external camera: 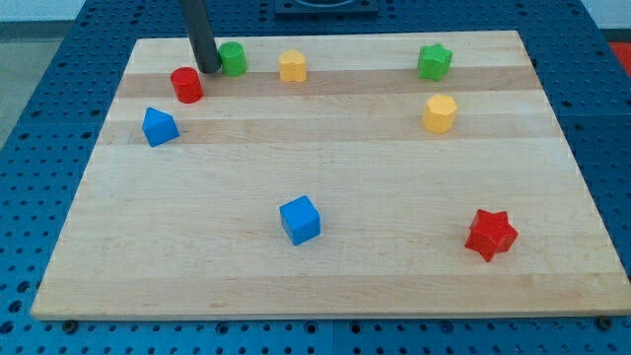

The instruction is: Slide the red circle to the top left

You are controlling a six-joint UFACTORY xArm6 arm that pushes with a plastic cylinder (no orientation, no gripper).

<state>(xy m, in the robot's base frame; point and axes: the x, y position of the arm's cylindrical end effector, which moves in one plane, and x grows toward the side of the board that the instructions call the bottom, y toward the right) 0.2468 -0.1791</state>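
The red circle is a short red cylinder near the top left of the wooden board. My tip is the lower end of the dark rod, just to the upper right of the red circle and close to it. I cannot tell if they touch. A green circle stands right beside the rod on its right.
A blue block lies below left of the red circle. A yellow block sits at top middle, a green star at top right, a yellow hexagon below it. A blue cube and red star lie lower down.
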